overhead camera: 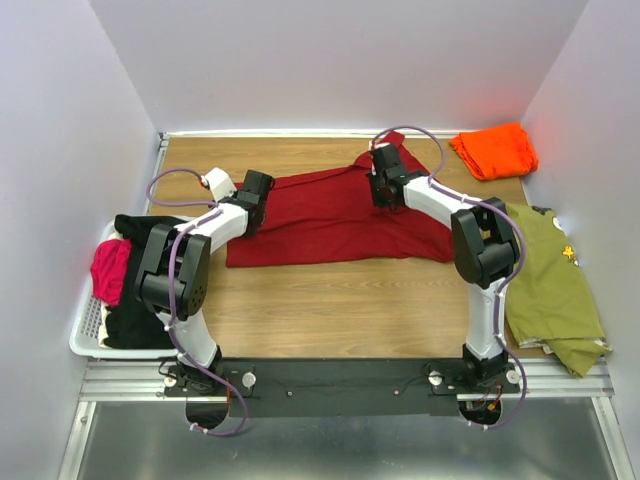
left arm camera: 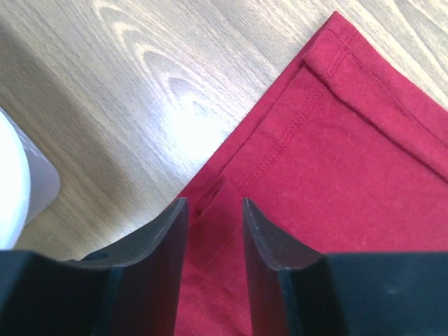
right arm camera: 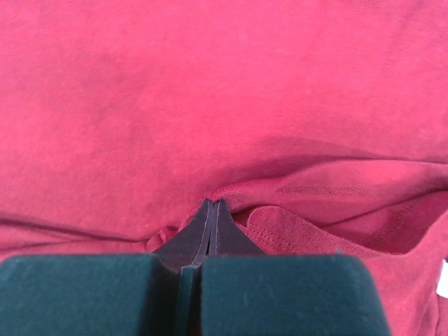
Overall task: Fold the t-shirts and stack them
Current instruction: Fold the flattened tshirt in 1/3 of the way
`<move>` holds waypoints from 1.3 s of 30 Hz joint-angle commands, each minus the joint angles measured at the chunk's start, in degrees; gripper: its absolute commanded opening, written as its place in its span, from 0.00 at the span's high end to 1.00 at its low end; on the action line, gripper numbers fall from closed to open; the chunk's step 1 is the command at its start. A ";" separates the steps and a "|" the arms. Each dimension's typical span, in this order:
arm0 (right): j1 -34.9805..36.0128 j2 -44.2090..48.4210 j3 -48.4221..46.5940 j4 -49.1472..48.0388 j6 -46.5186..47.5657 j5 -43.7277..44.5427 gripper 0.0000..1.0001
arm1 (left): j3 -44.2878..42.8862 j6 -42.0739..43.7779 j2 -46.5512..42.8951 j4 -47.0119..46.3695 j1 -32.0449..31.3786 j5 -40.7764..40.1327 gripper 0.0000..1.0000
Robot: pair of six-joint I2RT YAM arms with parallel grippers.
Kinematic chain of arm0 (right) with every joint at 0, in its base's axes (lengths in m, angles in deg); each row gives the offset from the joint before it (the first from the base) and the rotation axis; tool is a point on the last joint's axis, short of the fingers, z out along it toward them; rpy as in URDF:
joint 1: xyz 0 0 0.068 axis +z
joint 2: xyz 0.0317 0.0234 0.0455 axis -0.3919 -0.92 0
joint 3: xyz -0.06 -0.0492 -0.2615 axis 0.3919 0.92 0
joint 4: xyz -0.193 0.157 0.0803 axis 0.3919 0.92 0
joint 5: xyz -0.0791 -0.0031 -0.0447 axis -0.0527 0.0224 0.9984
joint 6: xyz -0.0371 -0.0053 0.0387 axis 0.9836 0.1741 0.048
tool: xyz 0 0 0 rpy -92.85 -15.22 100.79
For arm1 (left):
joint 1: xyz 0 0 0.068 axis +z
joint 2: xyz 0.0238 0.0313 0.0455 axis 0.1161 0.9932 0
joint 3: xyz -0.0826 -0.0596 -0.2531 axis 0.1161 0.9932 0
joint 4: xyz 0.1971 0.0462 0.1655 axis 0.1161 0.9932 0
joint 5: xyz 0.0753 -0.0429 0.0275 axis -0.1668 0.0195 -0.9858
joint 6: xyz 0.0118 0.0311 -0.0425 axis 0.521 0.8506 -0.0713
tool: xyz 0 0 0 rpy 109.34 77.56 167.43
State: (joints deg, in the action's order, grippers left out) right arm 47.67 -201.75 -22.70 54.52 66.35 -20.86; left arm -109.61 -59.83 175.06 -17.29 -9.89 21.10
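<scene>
Nearest, bare wooden table (overhead camera: 340,310) showed in front of the dark red t-shirt (overhead camera: 330,220), which lay spread across the middle. Left of that shirt a white basket (overhead camera: 85,335) held black cloth (overhead camera: 135,320) and pink cloth (overhead camera: 110,270); right of it lay an olive shirt (overhead camera: 550,280). At the shirt's left hem the left gripper (left arm camera: 215,204) had its jaws spread, the hem between them. Over the shirt's right half the right gripper (right arm camera: 212,204) had its jaws pressed together, pinching a pucker of red cloth. Beyond the shirt's right end lay the orange t-shirt (overhead camera: 495,150)
</scene>
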 commanded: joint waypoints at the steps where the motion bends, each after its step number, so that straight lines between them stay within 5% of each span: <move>1: 0.36 0.12 0.40 -1.42 3.00 -5.35 0.99 | 1.50 1.82 -2.26 -2.39 0.30 -1.58 0.53; 14: 0.89 -2.51 -3.11 -3.80 9.42 -12.56 0.98 | 0.27 5.42 -0.77 -4.67 0.38 -0.35 0.51; 16: 0.89 -3.12 -3.81 -3.89 9.34 -8.11 0.87 | -0.96 6.03 0.37 -5.11 0.38 -0.18 0.51; 17: 0.89 -3.56 -4.34 -3.80 8.29 -5.81 0.68 | -1.31 6.91 0.81 -5.11 0.38 -0.09 0.49; 20: 0.80 -5.41 -5.49 -3.80 4.35 4.91 0.41 | -2.54 8.41 2.39 -5.99 0.38 0.09 0.41; 23: 0.89 -4.45 -4.35 -5.28 0.91 11.86 0.32 | -3.16 9.11 2.92 -6.52 0.47 0.00 0.34; 32: 0.28 2.67 0.92 -7.93 -8.14 23.47 0.31 | -0.70 13.86 -1.03 -11.09 0.03 4.04 0.31; 39: -7.88 5.66 4.70 -6.96 -16.94 16.63 0.31 | 0.18 20.71 -2.61 -16.27 -1.54 12.27 0.31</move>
State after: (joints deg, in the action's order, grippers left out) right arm 45.84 -198.93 -20.34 48.07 57.35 -2.67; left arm -110.42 -45.38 175.10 -27.74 -10.35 26.06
